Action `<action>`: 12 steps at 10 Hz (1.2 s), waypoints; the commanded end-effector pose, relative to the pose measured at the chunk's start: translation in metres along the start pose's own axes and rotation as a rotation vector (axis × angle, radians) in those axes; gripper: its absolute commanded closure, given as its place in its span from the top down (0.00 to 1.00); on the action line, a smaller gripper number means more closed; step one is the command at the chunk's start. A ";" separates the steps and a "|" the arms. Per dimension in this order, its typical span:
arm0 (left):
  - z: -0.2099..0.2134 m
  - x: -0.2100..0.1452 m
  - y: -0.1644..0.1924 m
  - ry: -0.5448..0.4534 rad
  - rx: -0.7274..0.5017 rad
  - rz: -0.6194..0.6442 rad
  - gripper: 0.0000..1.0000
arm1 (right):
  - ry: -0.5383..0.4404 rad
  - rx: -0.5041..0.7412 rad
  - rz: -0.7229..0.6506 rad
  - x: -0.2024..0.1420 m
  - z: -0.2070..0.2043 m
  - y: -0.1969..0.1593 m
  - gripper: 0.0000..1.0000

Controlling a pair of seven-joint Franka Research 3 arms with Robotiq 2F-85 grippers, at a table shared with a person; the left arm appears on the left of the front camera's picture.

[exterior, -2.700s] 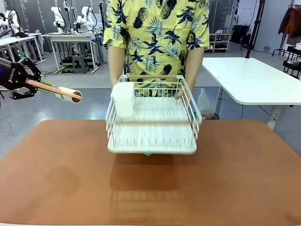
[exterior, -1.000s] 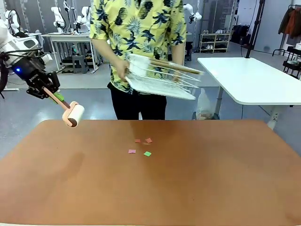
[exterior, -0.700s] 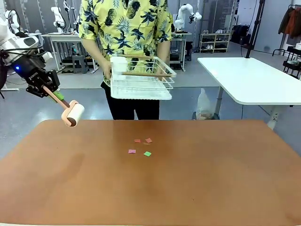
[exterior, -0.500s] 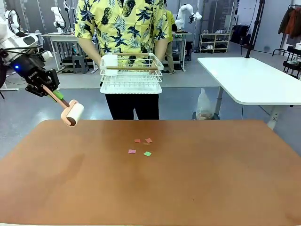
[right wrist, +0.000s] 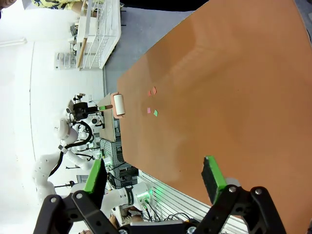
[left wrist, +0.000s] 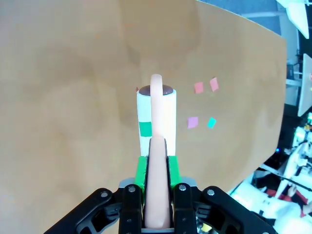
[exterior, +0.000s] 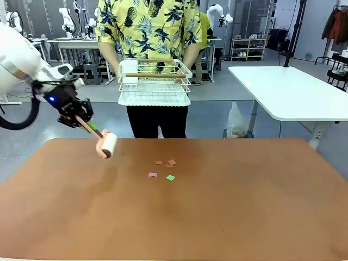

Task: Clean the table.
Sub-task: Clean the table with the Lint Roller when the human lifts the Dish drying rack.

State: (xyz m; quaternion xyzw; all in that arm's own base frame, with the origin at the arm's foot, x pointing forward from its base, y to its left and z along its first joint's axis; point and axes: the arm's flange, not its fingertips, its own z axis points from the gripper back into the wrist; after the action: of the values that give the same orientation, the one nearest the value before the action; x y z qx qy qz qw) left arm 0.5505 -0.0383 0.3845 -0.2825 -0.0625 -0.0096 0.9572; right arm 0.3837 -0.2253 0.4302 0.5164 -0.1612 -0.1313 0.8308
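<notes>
The reddish-brown table [exterior: 244, 217] carries several small paper scraps [exterior: 163, 169], pink, orange and green, left of its middle. My left gripper [exterior: 81, 120] is shut on the pink handle of a lint roller [exterior: 107, 145], whose white drum hangs low over the table's far left part. In the left wrist view the lint roller [left wrist: 156, 114] points ahead from my left gripper [left wrist: 156, 190], with the scraps [left wrist: 202, 105] to its right. My right gripper [right wrist: 153, 178] stands open with nothing between its green pads, high over the table [right wrist: 234, 87].
At the far side a person holds a white wire rack [exterior: 155, 81] at waist height, off the table. A white table [exterior: 288, 89] stands at the back right. The right wrist view shows the lint roller [right wrist: 118, 105] and scraps [right wrist: 152, 111] far off.
The person lifted the wire rack off the table, uncovering the scraps, and now holds it level. My left arm has swung right and down, bringing the roller closer to the scraps.
</notes>
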 end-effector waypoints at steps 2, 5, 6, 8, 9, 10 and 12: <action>-0.025 0.003 -0.007 0.045 -0.122 -0.005 0.21 | 0.000 0.005 0.004 0.000 0.002 0.002 1.00; -0.056 0.004 -0.033 0.037 -0.140 -0.026 0.21 | 0.000 0.005 0.004 0.000 0.002 0.002 1.00; -0.065 0.006 -0.034 0.039 -0.141 -0.042 0.21 | 0.000 0.005 0.004 0.000 0.002 0.002 1.00; -0.075 0.009 -0.028 0.060 -0.154 -0.028 0.21 | 0.000 0.005 0.004 0.000 0.002 0.002 1.00; -0.079 0.009 -0.025 0.069 -0.160 -0.022 0.21 | 0.000 0.005 0.004 0.000 0.002 0.002 1.00; -0.085 0.009 -0.022 0.079 -0.172 -0.013 0.21 | 0.000 0.005 0.004 0.000 0.002 0.002 1.00; -0.098 0.008 -0.015 0.075 -0.202 -0.002 0.21 | 0.000 0.005 0.004 0.000 0.002 0.002 1.00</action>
State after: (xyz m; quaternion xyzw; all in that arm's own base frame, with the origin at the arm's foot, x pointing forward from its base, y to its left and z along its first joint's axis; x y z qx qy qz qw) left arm 0.5651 -0.1029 0.3154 -0.3539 -0.0109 -0.0206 0.9350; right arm 0.3837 -0.2253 0.4301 0.5164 -0.1612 -0.1314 0.8308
